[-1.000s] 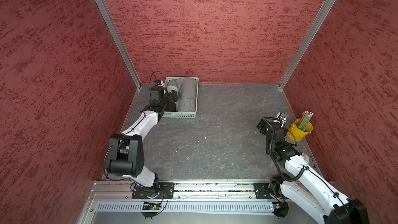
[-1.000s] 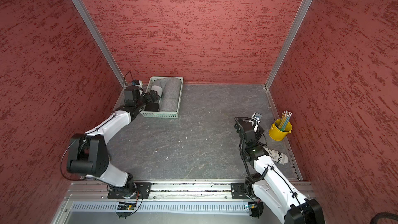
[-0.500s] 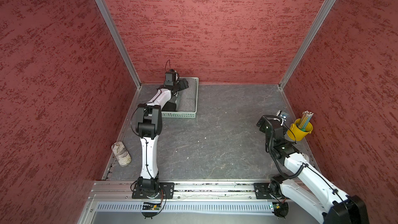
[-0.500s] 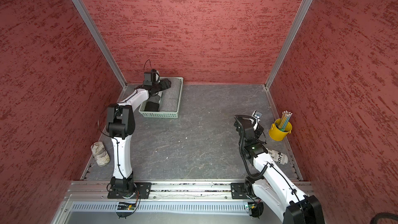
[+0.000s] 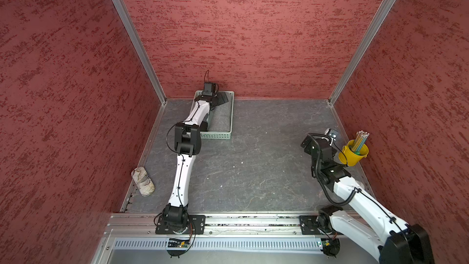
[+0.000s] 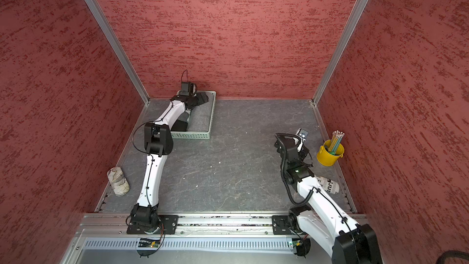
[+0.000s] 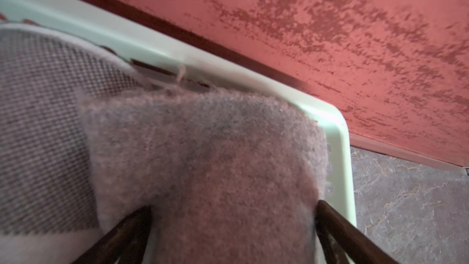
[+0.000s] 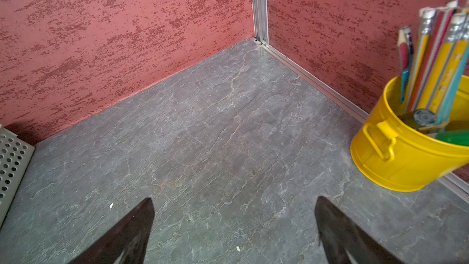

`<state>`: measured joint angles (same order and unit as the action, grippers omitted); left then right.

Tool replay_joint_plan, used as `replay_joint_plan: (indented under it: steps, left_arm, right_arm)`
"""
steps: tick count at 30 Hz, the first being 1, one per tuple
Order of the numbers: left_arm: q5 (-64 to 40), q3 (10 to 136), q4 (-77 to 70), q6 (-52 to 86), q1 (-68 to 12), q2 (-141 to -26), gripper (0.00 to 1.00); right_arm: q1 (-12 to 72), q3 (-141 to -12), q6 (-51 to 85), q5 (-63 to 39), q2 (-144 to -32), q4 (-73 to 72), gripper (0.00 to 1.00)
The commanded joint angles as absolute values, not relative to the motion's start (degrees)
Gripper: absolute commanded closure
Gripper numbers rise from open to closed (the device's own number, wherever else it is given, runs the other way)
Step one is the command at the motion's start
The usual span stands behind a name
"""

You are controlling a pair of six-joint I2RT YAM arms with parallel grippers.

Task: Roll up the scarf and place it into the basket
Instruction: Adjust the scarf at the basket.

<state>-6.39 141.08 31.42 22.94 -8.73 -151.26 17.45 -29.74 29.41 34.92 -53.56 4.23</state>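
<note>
Item: grey scarf (image 7: pixel 215 161), rolled, lying in the basket (image 5: pixel 218 135) at the worktop's (image 8: pixel 215 123) far left. My left tool (image 7: pixel 233 205) straddles it, jaws spread wide. My right tool (image 8: pixel 233 201) hangs open at the right.

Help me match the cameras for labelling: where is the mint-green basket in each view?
In a top view: basket, far corner, under the left arm.
In a top view: basket, same corner.
Left wrist: its rim curving round the scarf.
Right wrist: one perforated corner, at the edge.
Shared landmark: red back wall.
</note>
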Motion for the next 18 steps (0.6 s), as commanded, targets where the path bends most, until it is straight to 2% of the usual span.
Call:
replay_joint_plan:
  steps: [1,8,10,13,18]
  left_arm:
    - [-8.1,143.9,35.4,24.9,-9.1,-154.5,0.0]
    - [-11.4,144.2,35.3,28.7,-7.6,-156.6,0.0]
    - [-14.5,145.3,35.0,29.7,-7.2,-157.9,0.07]
    - [-20.7,147.6,34.5,31.0,-6.8,-160.1,0.29]
    - [-27.3,147.6,32.5,31.2,-6.7,-159.7,0.75]
  right_arm:
    - [17.2,-32.0,30.5,34.6,-53.0,3.8,0.01]
    - [17.2,-31.9,31.1,34.5,-50.9,4.5,0.01]
    - [17.2,-31.9,31.1,34.9,-50.5,4.5,0.01]
    - [17.2,-31.9,31.5,35.4,-49.9,4.5,0.01]
    - [17.3,-31.9,31.6,35.9,-49.2,4.5,0.01]
